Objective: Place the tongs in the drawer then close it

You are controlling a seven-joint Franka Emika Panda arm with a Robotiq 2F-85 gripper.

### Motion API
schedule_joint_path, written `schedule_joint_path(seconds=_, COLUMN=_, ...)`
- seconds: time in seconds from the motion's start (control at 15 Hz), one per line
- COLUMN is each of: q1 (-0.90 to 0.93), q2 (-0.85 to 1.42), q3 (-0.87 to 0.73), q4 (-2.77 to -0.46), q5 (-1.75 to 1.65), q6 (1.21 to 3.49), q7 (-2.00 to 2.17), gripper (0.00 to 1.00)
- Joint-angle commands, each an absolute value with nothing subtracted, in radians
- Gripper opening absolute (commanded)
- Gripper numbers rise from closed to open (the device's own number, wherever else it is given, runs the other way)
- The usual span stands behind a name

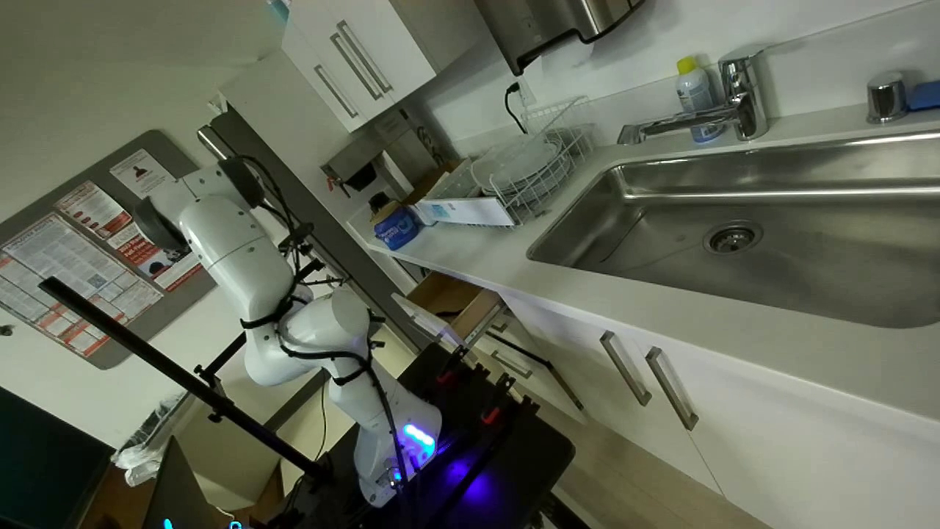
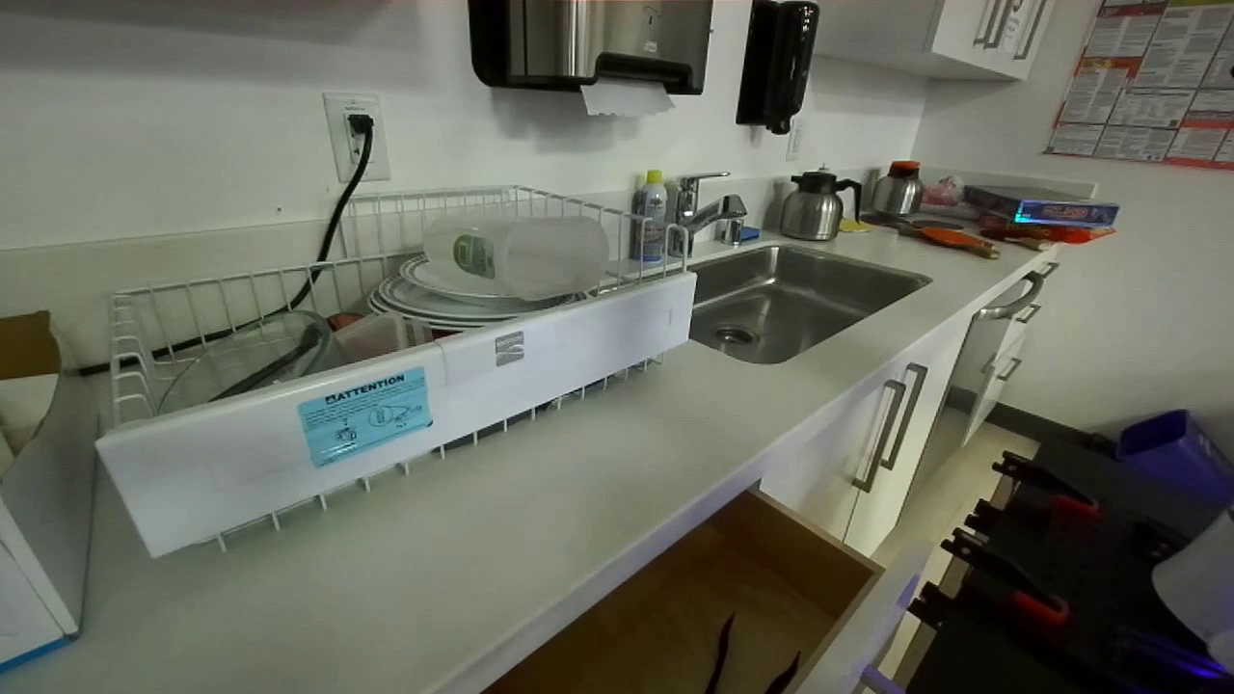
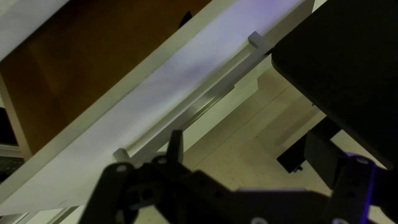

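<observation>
Kitchen drawer (image 2: 872,622) standing open beneath a white countertop (image 2: 578,482), as seen in both exterior views. The tongs (image 2: 721,655) lie inside it: two slender dark tips show against the wooden bottom in an exterior view, the remainder cut off by the frame edge. In the wrist view, the gripper (image 3: 245,141) enters from the lower edge, its fingers spread well apart with pale floor (image 3: 239,168) visible between them. One fingertip overlaps the grey bar handle (image 3: 199,104) on the drawer front; whether the two touch cannot be told. The arm (image 1: 323,327) is mounted on a black table (image 1: 540,448), its base lit blue. Upon the countertop, a dish rack (image 2: 578,337) holds stacked plates (image 2: 434,304) and a translucent plastic container (image 2: 569,255) lying on its side. Beyond it are a stainless-steel sink (image 2: 819,299), a faucet (image 2: 721,209), a yellow-capped bottle (image 2: 652,217) and a steel carafe (image 2: 813,207). A paper-towel dispenser (image 2: 540,43) and a black dispenser (image 2: 779,63) hang on the wall; a grey notice board (image 1: 163,150) bears printed sheets (image 1: 73,264).
</observation>
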State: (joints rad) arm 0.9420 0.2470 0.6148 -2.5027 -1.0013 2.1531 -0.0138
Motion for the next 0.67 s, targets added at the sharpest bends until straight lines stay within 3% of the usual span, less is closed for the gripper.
schedule_joint_path(seconds=0.0, q1=0.948, q2=0.253, q3=0.609, q4=-2.497, q5=-0.999, q6=2.152, q7=-0.017, gripper=1.0)
schedule_joint_path(seconds=0.53, q1=1.02, q2=0.369, q3=0.611, q4=-2.46, q5=-1.182, q6=2.029, q7=-0.269, gripper=1.0)
schedule_joint_path(seconds=0.6, q1=0.992, q2=0.339, q3=0.617, q4=-2.487, q5=-1.155, q6=2.093, q7=-0.22, gripper=1.0)
